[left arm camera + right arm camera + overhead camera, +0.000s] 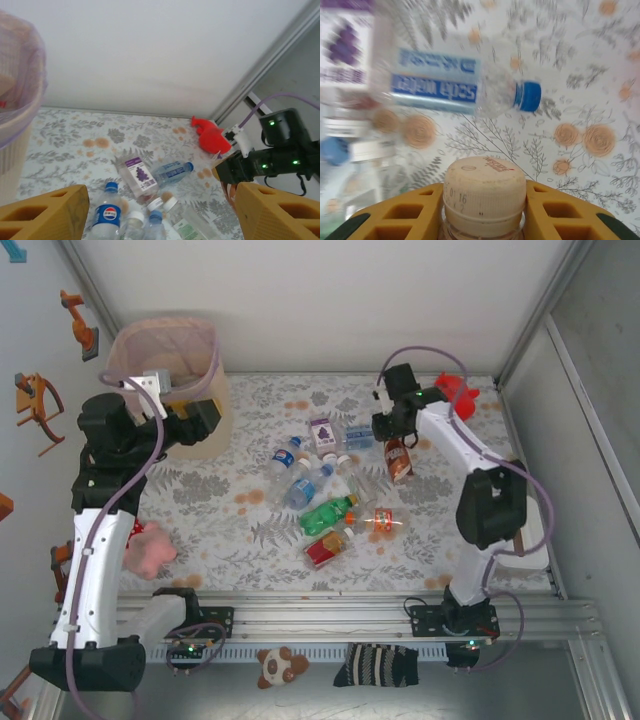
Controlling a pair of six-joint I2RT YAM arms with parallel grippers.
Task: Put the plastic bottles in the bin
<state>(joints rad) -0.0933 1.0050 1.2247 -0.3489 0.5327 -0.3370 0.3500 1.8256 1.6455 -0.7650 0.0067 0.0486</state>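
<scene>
Several plastic bottles [320, 485] lie in a loose heap in the middle of the flowered table. My right gripper [393, 432] is shut on the neck of a brown-labelled bottle [399, 461]. Its cream cap [484, 192] sits squeezed between the yellow fingers [410, 215]. A clear soda-water bottle [455, 87] with a blue cap lies just beyond. The beige bin [165, 380] with its pinkish bag stands at the far left. My left gripper [197, 420] hovers beside it, open, with nothing between the fingers [45, 212]. Below it lie a Pepsi bottle [109, 212] and a purple-labelled bottle [137, 175].
A red plush toy [457, 392] sits in the far right corner, close behind my right arm. A pink plush toy [150, 548] lies at the near left by the left arm. White walls close the table at the back and the sides.
</scene>
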